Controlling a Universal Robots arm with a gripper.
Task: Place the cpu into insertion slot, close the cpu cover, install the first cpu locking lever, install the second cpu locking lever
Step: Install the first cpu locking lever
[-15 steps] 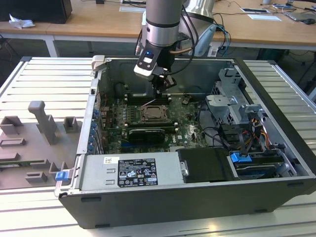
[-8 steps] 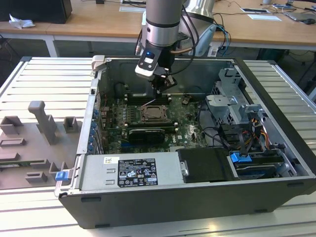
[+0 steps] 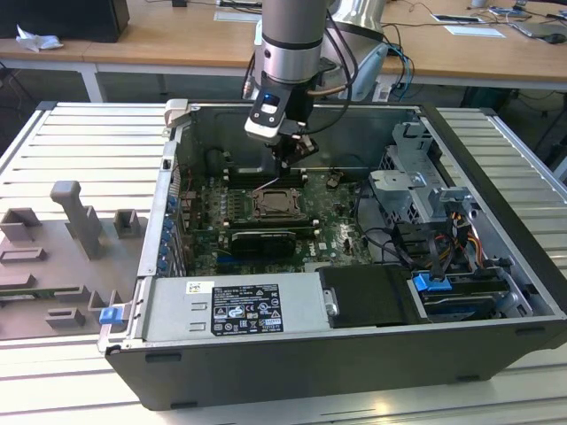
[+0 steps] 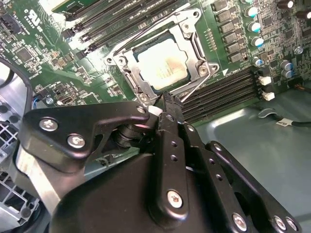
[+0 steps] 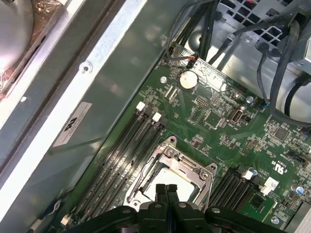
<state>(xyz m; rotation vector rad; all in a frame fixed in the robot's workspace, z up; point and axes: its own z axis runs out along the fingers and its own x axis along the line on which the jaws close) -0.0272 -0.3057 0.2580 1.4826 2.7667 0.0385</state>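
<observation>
The cpu (image 4: 163, 63) lies flat in the insertion slot (image 4: 125, 74) on the green motherboard, its pale top showing. The silver cpu cover (image 4: 194, 48) is folded down around it as a frame. One thin wire lever (image 4: 146, 31) runs along one side of the socket and a second (image 4: 204, 86) slants out at the side nearest my fingers. My gripper (image 4: 167, 104) hangs just above the socket's near corner, shut, with nothing seen between the fingertips (image 5: 171, 190). In the exterior view the gripper (image 3: 285, 166) hovers over the socket (image 3: 278, 205) inside the open case.
Long memory slots (image 4: 218, 97) flank the socket on both sides. A black card (image 3: 263, 241) lies in front of it. The drive cage and cables (image 3: 425, 204) stand at the exterior view's right, the power supply (image 3: 235, 305) at the front. Grey fixtures (image 3: 75, 221) sit outside the case.
</observation>
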